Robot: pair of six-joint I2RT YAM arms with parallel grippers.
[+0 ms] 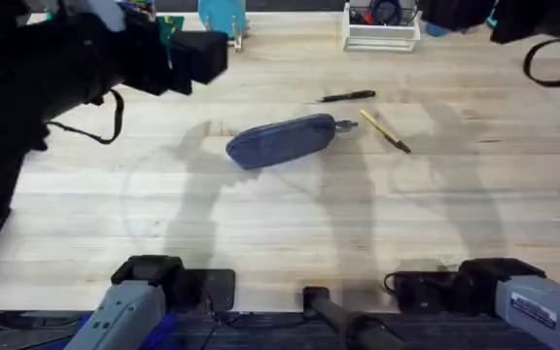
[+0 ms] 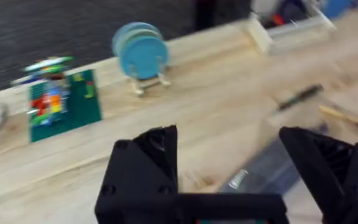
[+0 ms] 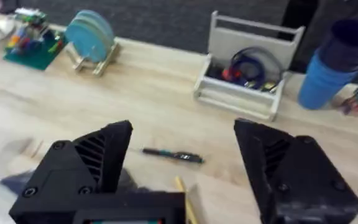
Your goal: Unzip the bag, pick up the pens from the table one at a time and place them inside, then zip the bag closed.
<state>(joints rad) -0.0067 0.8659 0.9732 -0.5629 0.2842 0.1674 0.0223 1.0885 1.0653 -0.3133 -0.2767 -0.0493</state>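
The bag [image 1: 282, 141] lies zipped mid-table [image 1: 261, 224], black pen [image 1: 348, 96] at its one o'clock, yellow pen [image 1: 385, 130] at three. Both grippers, left [image 2: 229, 165] and right [image 3: 182, 165], hang spread, empty. Unzipping likely needs one pinning the fabric while the other pinches the pull [image 1: 343, 123].

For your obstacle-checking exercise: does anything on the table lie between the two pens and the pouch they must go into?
Nothing visible does. The black pen and the yellow pen lie just off the zipper-pull end of the pouch, with bare table between.
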